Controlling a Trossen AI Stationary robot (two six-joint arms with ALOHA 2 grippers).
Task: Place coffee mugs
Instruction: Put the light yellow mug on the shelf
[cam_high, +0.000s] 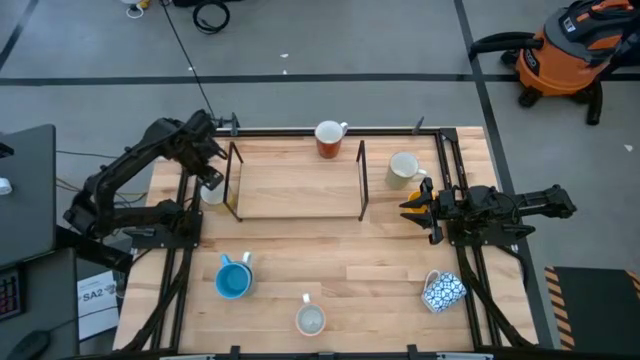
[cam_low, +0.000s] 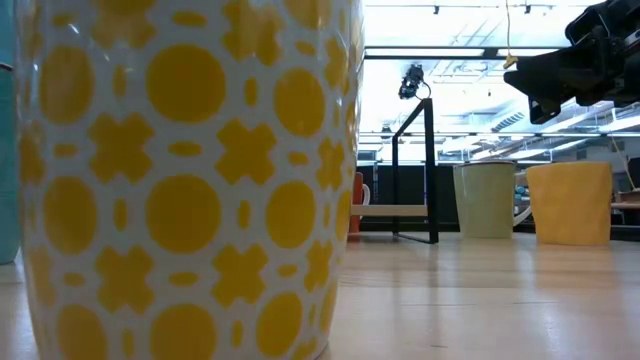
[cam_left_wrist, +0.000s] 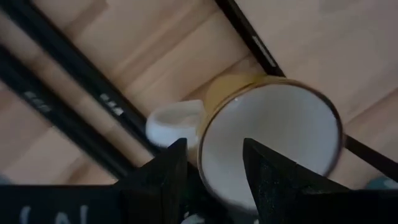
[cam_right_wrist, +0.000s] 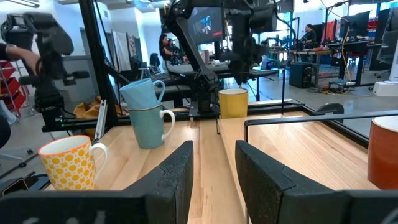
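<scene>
Both arms are dark, nearly black, built of jointed tubular segments. The left arm (cam_high: 140, 175), near the table (cam_high: 300, 255) and its left edge, ends in two blunt, matte black wedge-shaped fingers (cam_left_wrist: 163, 180). The right arm (cam_high: 500, 210), at the table's right edge, carries matching textured black fingers (cam_right_wrist: 177, 171).

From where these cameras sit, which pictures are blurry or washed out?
Low view: the yellow-patterned mug looms soft and close, and the ceiling lights behind glare white. Left wrist view: the yellow mug is blurred. High view: evenly lit.
</scene>
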